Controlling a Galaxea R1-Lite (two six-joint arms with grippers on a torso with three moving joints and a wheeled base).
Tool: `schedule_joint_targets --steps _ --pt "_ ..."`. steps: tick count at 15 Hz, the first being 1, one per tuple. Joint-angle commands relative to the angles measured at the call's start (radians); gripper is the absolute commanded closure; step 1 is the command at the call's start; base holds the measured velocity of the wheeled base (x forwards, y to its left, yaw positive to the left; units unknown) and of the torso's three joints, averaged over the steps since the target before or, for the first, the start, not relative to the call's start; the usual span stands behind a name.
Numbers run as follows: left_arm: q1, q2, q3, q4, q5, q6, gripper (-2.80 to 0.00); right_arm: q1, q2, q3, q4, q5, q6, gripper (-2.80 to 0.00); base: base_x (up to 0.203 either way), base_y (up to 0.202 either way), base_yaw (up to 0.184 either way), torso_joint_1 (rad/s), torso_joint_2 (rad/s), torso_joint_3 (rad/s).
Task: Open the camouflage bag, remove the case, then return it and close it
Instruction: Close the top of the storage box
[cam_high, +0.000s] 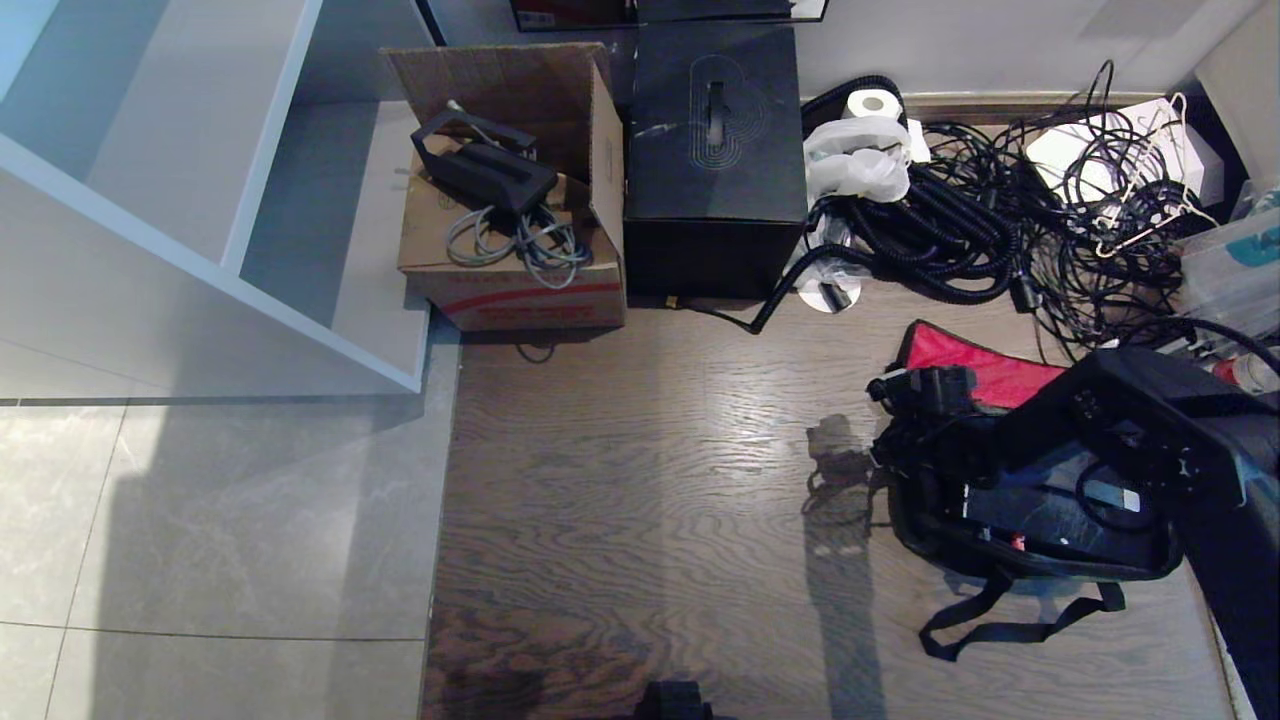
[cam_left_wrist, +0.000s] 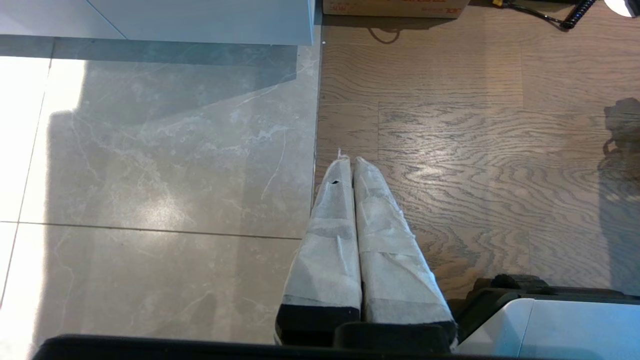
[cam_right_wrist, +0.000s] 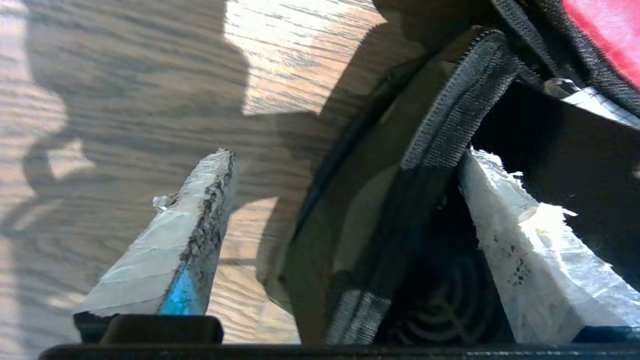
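The camouflage bag (cam_high: 1040, 572) lies open on the wood floor at the right, its red lid lining (cam_high: 960, 362) flipped back. Inside it lies the case (cam_high: 1000, 515), a flat black thing with a small red latch (cam_high: 1018, 541); my right arm hides most of it. My right gripper (cam_right_wrist: 347, 155) is open at the bag's left end. Its taped fingers (cam_right_wrist: 200, 235) straddle the bag's zip edge (cam_right_wrist: 465, 90), one outside over the floor, the other inside. The red lining (cam_right_wrist: 605, 30) shows beyond. My left gripper (cam_left_wrist: 350, 161) hangs shut and empty over the floor, away from the bag.
The bag's black strap (cam_high: 1000, 628) trails on the floor in front of it. Behind stand a tall black cube box (cam_high: 710, 150), an open cardboard box (cam_high: 510, 270) and a tangle of black cables (cam_high: 1000, 230). A white shelf unit (cam_high: 200, 200) fills the left.
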Motion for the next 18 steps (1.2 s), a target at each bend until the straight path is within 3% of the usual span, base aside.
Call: schedule_joint_targets --steps 1,6,7,14,18 --pt "0.0 0.0 0.0 0.0 0.0 0.0 0.0 0.0 0.04 -0.02 -0.002 -0.002 0.011 -2.8 0.0 0.0 0.0 0.0 0.0 0.0" --pt "0.0 0.0 0.0 0.0 0.0 0.0 0.0 -0.001 0.091 -0.08 -0.009 -0.005 0.03 -2.8 0.0 0.0 0.0 0.0 0.0 0.0" --pt "0.0 0.0 0.0 0.0 0.0 0.0 0.0 -0.001 0.095 -0.08 -0.009 -0.005 0.036 0.0 0.0 0.0 0.0 0.0 0.0 0.0" --pt "0.0 0.0 0.0 0.0 0.0 0.0 0.0 -0.003 0.087 -0.072 -0.044 -0.007 0.035 0.0 0.0 0.0 0.0 0.0 0.0 0.0" --pt "0.0 0.0 0.0 0.0 0.0 0.0 0.0 -0.004 -0.032 0.01 -0.064 0.004 -0.015 0.0 0.0 0.0 0.0 0.0 0.0 0.0"
